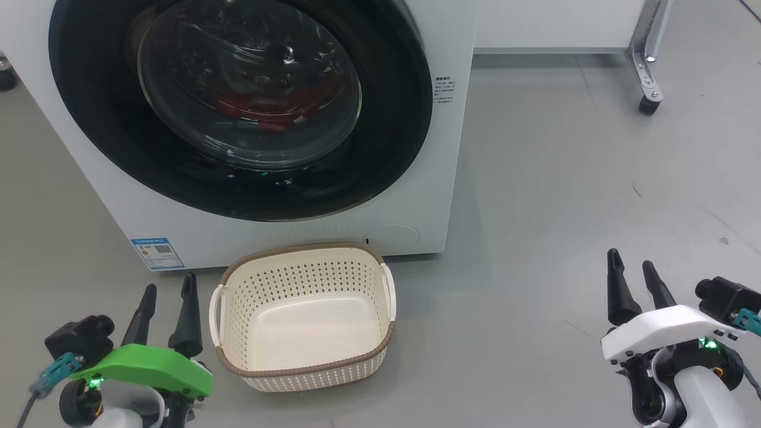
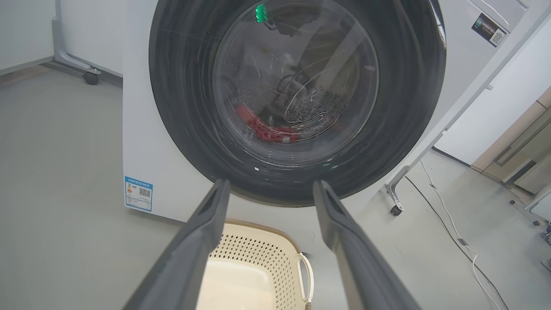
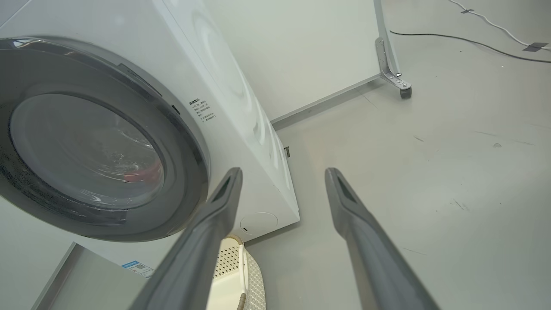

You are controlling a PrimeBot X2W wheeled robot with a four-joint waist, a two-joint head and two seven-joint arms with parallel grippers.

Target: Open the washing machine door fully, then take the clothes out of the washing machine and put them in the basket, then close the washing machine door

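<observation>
The left arm (image 1: 140, 365) is held low just beside the basket (image 1: 300, 245), its jaws spread wide and empty, aimed at the washing machine door (image 1: 392, 119). The right arm (image 1: 666, 330) is held low over the floor (image 1: 565, 178), well apart from the basket, jaws equally wide, nothing gripped. The door is shut on the washing machine (image 1: 437, 196); the clothes (image 1: 261, 110) are seen behind its glass, the basket set before it.
</observation>
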